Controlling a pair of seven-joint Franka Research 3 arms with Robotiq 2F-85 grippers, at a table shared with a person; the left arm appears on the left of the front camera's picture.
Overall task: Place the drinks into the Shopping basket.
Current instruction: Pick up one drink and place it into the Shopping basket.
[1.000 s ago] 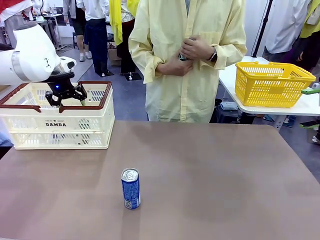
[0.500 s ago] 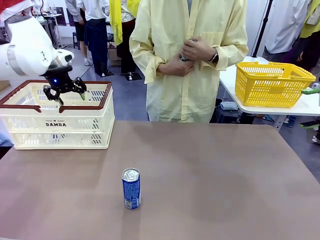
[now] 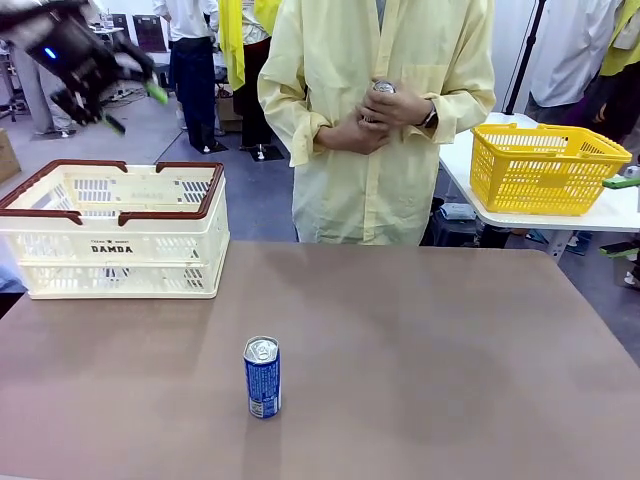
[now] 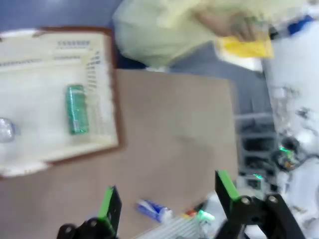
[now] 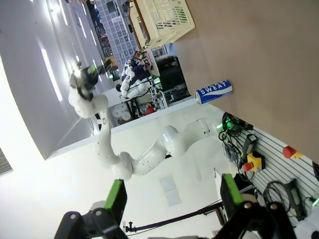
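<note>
Front view: we see left gripper (image 3: 134, 109) wide open, empty, high above Shopping basket (image 3: 112, 248); right gripper (image 5: 172, 194) open, empty; blue can (image 3: 262, 377) upright outside it.

Bright, even light; faint shadow by can (image 3: 262, 377) on table (image 3: 450, 350). Left wrist pic all motion blur; left gripper (image 3: 134, 108) blurry from front too. Right wrist pic sharp, white glare lower left, edges warped.
</note>
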